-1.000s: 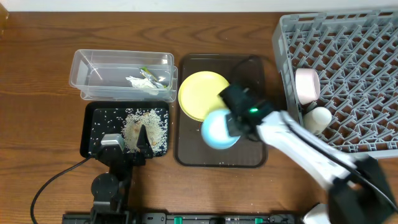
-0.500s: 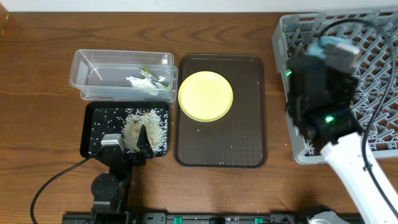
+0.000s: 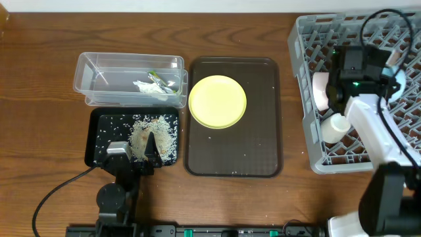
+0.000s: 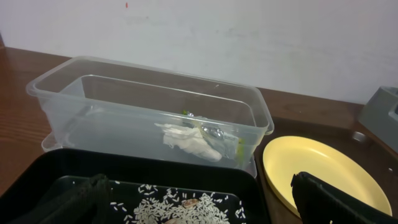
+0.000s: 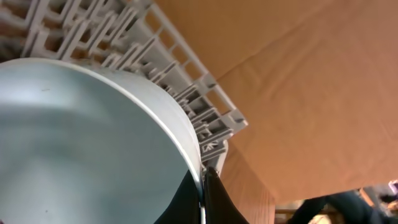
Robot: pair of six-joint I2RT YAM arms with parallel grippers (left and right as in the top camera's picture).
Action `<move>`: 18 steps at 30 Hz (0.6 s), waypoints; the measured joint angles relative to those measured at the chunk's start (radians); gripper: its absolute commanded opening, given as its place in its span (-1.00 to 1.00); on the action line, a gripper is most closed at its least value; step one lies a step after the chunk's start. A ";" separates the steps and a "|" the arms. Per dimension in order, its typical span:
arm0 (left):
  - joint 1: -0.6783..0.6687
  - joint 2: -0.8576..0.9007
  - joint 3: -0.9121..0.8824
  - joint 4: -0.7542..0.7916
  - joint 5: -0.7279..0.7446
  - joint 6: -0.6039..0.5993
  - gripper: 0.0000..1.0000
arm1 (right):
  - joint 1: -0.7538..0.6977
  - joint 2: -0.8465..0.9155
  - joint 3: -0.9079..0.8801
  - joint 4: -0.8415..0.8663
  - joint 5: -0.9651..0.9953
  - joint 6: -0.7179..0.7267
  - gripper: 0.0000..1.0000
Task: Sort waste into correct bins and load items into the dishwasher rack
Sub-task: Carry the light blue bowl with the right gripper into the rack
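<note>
1. The right claw (image 5: pixel 202 180) is clamped on the rim of the light blue bowl (image 5: pixel 81 137), one finger inside the wall and one outside. It holds the bowl over the dishwasher rack (image 3: pixel 309 148). A rim pinch of this kind likely lets the bowl be tipped on edge into the lattice.
2. Inside the rack, near its left wall, a pale pink bowl (image 3: pixel 320 91) stands on edge with a small white cup (image 3: pixel 335 125) just beside it. Their placement suggests the blue bowl is meant for a slot close by.
3. The yellow plate (image 3: pixel 217 101) lies flat on the brown serving tray (image 3: pixel 233 155), well apart from the rack. It looks to be the dish left to load.
4. The clear tub (image 3: pixel 99 69) holds the green-and-orange wrapper (image 3: pixel 158 78) and crumpled white paper (image 3: pixel 146 87). The black tray (image 3: pixel 99 128) just in front of it carries the rice grains (image 3: pixel 154 135). Dry rubbish and food waste appear to be kept apart on purpose.
5. The left claw (image 4: pixel 199 205) sits raised at the near edge of the black tray with its fingers spread wide and nothing between them, seemingly parked out of the way.
6. A few stray grains dot the serving tray, and no chopsticks can be made out on the wooden surface (image 3: pixel 39 66).
</note>
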 measured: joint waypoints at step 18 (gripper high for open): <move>0.000 0.000 0.000 0.000 0.000 0.000 0.90 | 0.182 0.032 0.000 -0.053 -0.066 -0.055 0.28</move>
